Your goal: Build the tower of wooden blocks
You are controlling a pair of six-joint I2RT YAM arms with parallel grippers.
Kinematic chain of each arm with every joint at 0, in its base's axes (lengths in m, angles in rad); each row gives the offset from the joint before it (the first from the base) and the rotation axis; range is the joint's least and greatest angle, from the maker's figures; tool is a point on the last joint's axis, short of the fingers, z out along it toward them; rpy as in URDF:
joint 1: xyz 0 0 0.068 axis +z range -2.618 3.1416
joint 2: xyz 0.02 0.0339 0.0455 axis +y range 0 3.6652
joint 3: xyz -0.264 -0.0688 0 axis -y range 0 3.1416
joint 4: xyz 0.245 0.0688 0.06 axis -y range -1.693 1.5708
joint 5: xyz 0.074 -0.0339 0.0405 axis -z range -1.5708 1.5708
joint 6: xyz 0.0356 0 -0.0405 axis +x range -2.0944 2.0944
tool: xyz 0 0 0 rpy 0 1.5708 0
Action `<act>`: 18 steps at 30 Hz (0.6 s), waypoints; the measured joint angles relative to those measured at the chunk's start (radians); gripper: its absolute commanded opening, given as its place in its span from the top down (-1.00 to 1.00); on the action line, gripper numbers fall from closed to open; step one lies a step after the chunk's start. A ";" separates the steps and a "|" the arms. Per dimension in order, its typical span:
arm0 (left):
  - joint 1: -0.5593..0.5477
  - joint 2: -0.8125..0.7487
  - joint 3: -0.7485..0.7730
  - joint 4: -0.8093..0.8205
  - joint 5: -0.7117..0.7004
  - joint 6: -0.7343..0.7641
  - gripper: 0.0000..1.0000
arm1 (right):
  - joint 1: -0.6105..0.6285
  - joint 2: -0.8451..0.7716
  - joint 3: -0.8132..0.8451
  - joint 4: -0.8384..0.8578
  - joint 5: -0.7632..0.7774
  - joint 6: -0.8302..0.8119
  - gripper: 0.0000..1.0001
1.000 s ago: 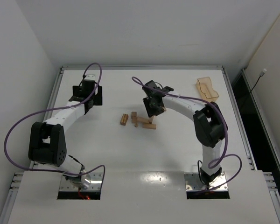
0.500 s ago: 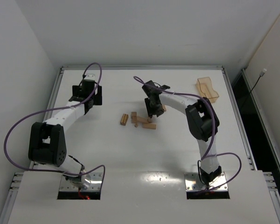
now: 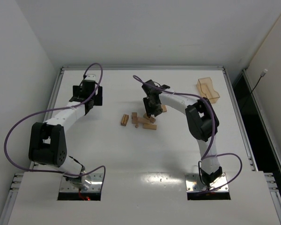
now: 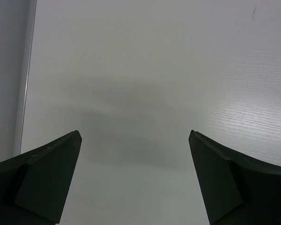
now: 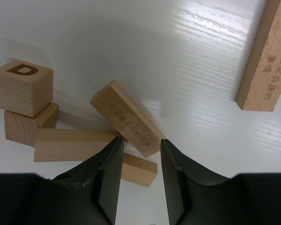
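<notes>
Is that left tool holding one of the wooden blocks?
No, the left tool is spread wide open above the white table, and nothing sits inside it.

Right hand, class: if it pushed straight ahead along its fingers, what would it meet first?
The tilted, engraved wood block, whose lower end sits right at the right hand's fingertips. Depth is unclear, so the hand may already be touching it.
</notes>
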 measured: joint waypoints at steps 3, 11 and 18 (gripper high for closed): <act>0.000 0.000 0.000 0.000 -0.006 0.002 -0.98 | 0.000 0.012 0.007 0.013 -0.012 -0.021 0.29; 0.000 0.003 0.000 0.004 -0.008 0.003 -0.98 | -0.002 0.014 0.006 0.037 -0.077 -0.192 0.32; 0.000 0.003 0.000 0.005 -0.008 0.003 -0.98 | -0.003 0.013 -0.076 0.098 -0.098 -0.371 0.20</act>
